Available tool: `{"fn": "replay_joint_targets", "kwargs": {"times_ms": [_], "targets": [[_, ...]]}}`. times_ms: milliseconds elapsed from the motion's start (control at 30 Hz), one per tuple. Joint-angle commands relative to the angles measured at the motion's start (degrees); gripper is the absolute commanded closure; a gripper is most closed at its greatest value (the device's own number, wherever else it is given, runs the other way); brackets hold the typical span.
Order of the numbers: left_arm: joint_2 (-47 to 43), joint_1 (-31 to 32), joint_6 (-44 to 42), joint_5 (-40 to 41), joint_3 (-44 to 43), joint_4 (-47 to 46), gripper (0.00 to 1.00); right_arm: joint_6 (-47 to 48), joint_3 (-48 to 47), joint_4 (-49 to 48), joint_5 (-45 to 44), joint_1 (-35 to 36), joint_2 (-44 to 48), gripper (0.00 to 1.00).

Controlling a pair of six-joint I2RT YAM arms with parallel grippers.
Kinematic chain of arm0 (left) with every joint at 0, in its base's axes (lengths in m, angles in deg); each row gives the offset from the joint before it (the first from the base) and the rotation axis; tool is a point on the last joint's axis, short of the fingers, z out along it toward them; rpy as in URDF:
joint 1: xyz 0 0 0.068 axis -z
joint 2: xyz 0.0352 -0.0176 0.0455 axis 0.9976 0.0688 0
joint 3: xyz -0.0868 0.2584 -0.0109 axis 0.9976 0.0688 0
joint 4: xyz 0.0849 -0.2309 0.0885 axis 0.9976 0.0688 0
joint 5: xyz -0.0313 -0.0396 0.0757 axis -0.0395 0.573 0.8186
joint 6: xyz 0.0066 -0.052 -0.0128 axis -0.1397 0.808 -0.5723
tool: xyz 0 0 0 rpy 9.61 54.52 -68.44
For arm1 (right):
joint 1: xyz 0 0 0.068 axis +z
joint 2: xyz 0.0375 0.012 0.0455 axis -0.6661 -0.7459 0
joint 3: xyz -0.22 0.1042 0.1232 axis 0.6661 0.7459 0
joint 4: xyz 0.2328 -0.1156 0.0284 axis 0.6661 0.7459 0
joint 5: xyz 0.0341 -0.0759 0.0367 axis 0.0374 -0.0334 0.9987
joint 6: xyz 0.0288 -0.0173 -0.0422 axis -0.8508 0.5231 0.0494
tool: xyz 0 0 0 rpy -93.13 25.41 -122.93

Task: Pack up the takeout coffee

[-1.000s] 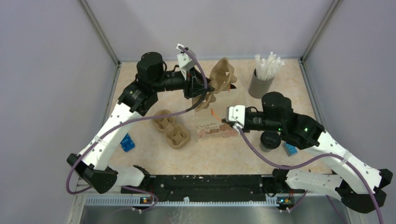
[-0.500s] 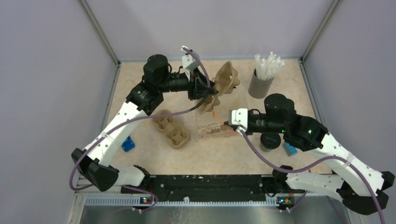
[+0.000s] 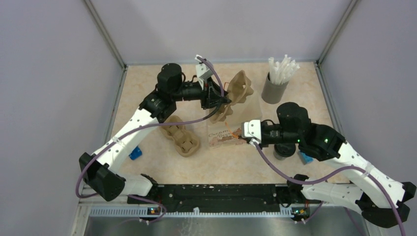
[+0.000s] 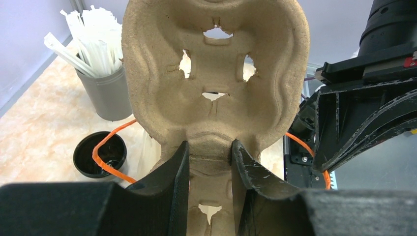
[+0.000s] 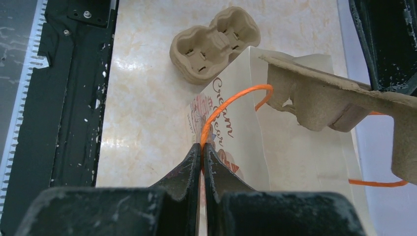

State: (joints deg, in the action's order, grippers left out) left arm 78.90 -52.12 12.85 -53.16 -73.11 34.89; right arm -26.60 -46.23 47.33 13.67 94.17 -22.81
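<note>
**Far left.** A blue packet lies on the tabletop. A spare carrier lies flat just to its right. Neither is touched.

**Left arm.** The left end effector is closed narrowly on the waist of a pulp carrier. The carrier is held tilted on edge, clear of the tabletop, with its far lobes above the open bag. Only the thin web between the cup wells is gripped.

**Centre.** The bag stands on the tabletop between the two arms, its mouth toward the carrier. From the right wrist, the carrier's edge sits over the bag's rim, not yet inside.

**Right arm.** The right end effector is pinched fully together on the bag's orange handle and holds that side up.

**Right side.** A black cup stands partly hidden under the right arm. The straws stand in a holder well behind it.

**Risks, as judged.**
- The carrier looks nearly as wide as the bag mouth, so a skewed descent could catch the rim and crumple or tip the bag.
- The thin handle could slip from the pinch, letting the mouth collapse.
- The loop could snag a carrier lobe.
- The pulp web may flex or tear under side load.
</note>
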Motion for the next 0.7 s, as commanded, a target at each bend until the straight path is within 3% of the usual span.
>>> {"fn": "replay_joint_targets", "kwargs": {"times_ms": [0,300,667], "targets": [[-0.21,0.4,-2.17,0.72,2.36,-3.46,0.77,0.82,-1.03,0.4,1.48,0.7,1.08,1.0],[-0.92,0.65,-5.78,0.73,5.28,-5.58,0.76,0.71,0.16,-0.78,-0.5,0.77,1.35,1.0],[-1.0,3.24,-15.25,6.65,3.27,7.43,0.76,-1.11,0.61,-2.92,-2.58,0.7,2.3,1.0]]}}
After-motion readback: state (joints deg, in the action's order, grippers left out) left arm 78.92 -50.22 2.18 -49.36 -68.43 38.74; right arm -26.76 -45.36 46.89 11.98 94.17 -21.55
